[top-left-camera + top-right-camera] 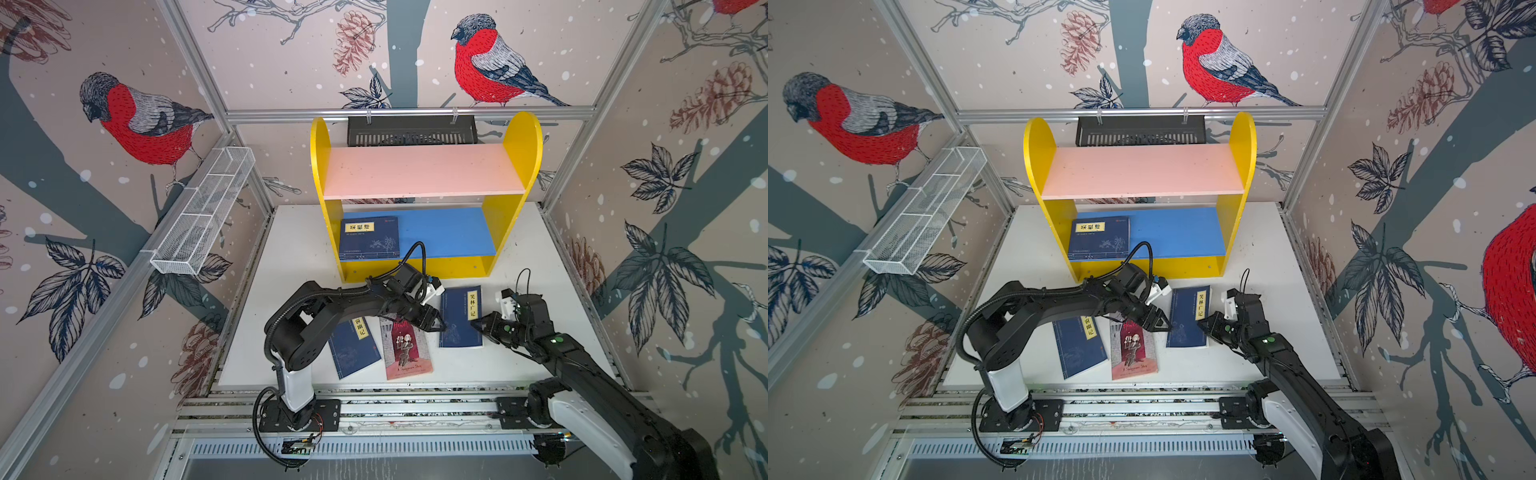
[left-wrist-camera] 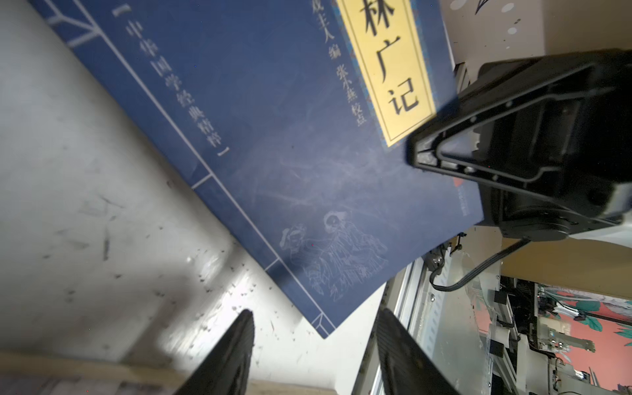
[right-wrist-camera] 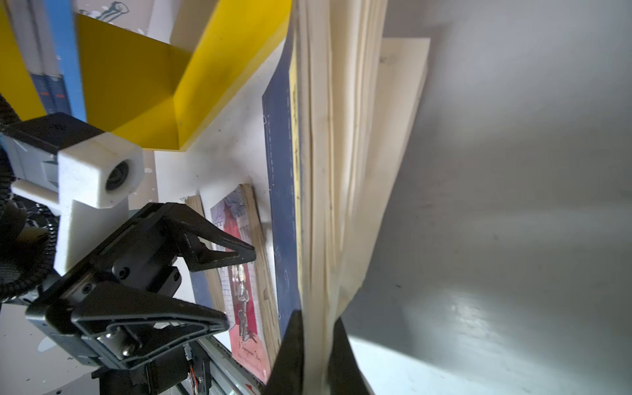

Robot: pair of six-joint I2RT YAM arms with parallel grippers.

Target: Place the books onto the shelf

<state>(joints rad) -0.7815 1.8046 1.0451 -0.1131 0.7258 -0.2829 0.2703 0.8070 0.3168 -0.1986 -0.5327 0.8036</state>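
1. The right claw (image 3: 316,328) is clenching the page edge of a navy book (image 1: 457,328). It is pinching the cover and some leaves, while the remaining pages are fanning loose in the right wrist view.
2. The left claw (image 1: 436,322) is hanging released at that book's opposite edge, with nothing between its fingers and the Hamlet book (image 1: 407,353) partly beneath it.
3. The gripped book is held up off the desk (image 1: 532,291) just in front of the shelf (image 1: 523,141). A second navy book (image 1: 353,349) is lying beside Hamlet.
4. A shelved navy book (image 1: 369,239) is already resting on the blue lower board (image 1: 449,232), at its left end.
5. The step in hand appears to be the pickup of the gripped book, with two other books waiting on the desk.
6. The next move is probably calling for a further lift that keeps all the pages together, perhaps with the left claw steadying the spine side. After that comes a carry onto the free stretch of the blue board.
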